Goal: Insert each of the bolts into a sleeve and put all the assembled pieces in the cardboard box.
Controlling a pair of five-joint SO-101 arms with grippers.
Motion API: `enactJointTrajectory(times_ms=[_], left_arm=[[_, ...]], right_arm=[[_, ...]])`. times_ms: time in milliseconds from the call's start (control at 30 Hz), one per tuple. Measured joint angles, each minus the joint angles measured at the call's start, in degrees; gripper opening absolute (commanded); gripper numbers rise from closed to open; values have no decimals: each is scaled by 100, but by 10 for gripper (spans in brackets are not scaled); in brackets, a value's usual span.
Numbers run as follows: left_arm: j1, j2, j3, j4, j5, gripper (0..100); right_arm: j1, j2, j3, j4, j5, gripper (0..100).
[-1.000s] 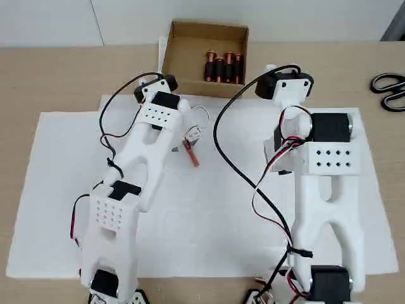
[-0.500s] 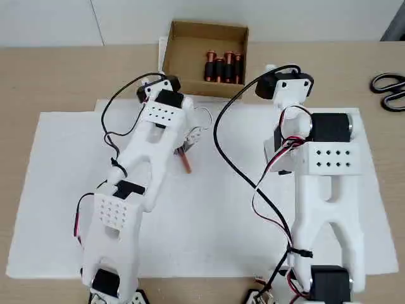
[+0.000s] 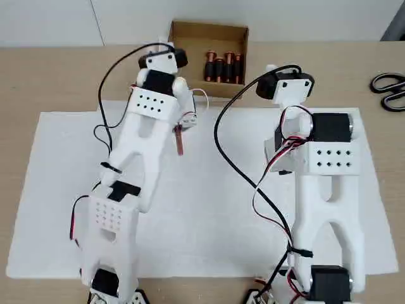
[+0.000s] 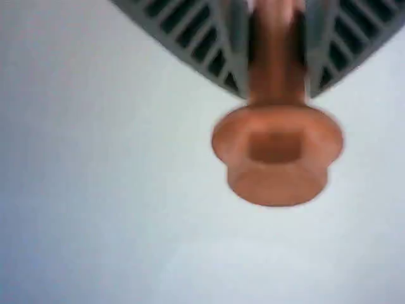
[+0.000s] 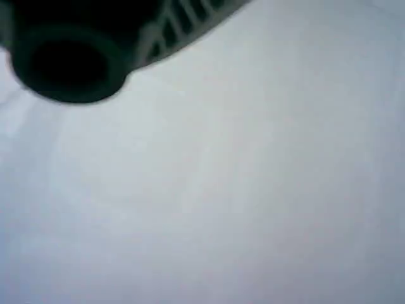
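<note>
Left claw (image 3: 182, 128), high view: clenched on copper bolt (image 3: 180, 142), w/ bolt poking out past the fingertips over white sheet (image 3: 209, 221), just short of cardboard box (image 3: 209, 26). Inside box, toward its right side: row of assembled pieces (image 3: 222, 66), copper & black, laid side by side. Left arm (image 3: 142, 136) angled diagonally toward box. Right arm (image 3: 326, 158) over sheet's right part, well apart from bolt. Scissors (image 3: 389, 90) on bare worktop (image 3: 50, 76) at far right edge, off the sheet.

Left wrist view: grip up close. Ribbed grey fingers (image 4: 190, 38) pinching bolt shank from both sides, flanged head w/ hex recess free beyond the tips, plain sheet behind.

Right wrist view: right claw (image 5: 76, 44) grasping black sleeve (image 5: 63, 63), open end facing cam. One ribbed finger (image 5: 183, 22) against its side; other side too dark to make out. White sheet beyond.
</note>
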Motion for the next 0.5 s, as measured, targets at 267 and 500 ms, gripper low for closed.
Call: enactJointTrajectory(times_ms=[267,500], left_arm=[[-185,-1134,229,0,-1099,6],[167,-2215,1371,0,-2101,6]], right_arm=[[-316,0,9,-176,0,8],[-431,-879,686,-905,-334,8]])
